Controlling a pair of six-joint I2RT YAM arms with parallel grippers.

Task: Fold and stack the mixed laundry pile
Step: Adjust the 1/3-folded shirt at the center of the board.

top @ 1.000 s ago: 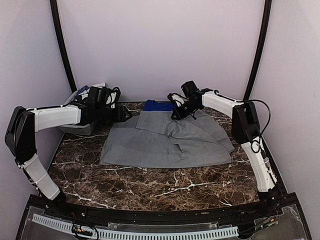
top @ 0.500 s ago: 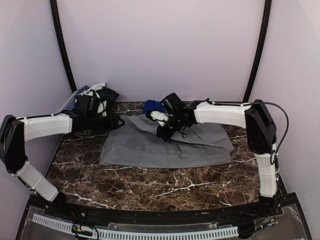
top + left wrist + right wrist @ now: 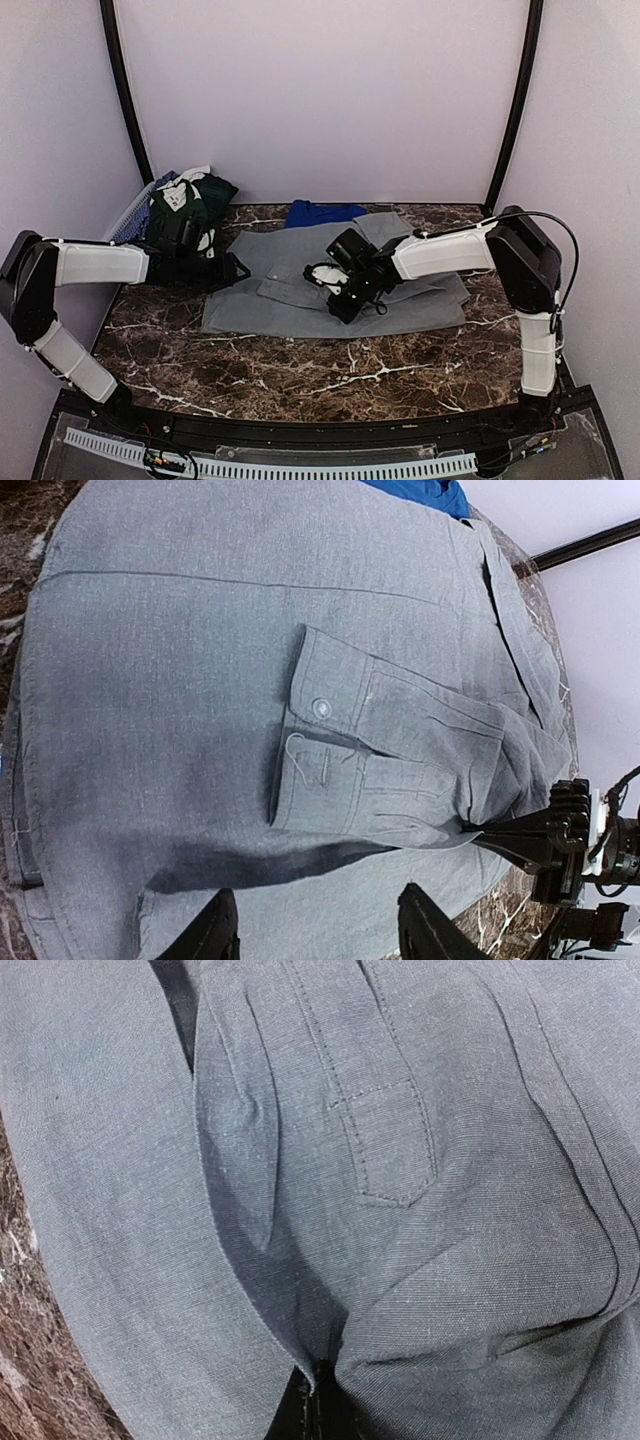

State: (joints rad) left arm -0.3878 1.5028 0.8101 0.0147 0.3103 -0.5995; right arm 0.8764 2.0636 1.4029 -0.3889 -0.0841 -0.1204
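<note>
Left wrist view: right hand (image 3: 490, 835) pinches the sleeve (image 3: 380, 750) of the grey shirt (image 3: 180, 680), left hand (image 3: 320, 935) spread and empty, so the unpinned cloth may drag and bunch.

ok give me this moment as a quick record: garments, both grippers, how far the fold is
grey shirt: spread flat on the marble table
sleeve: laid across the shirt's body, cuff button showing
right gripper: shut on the sleeve's edge
left gripper: open, at the shirt's left edge
blue garment: far edge, behind the shirt
pile: dark-green and patterned pieces heaped far left
fold: sleeve in, body not yet folded
</note>
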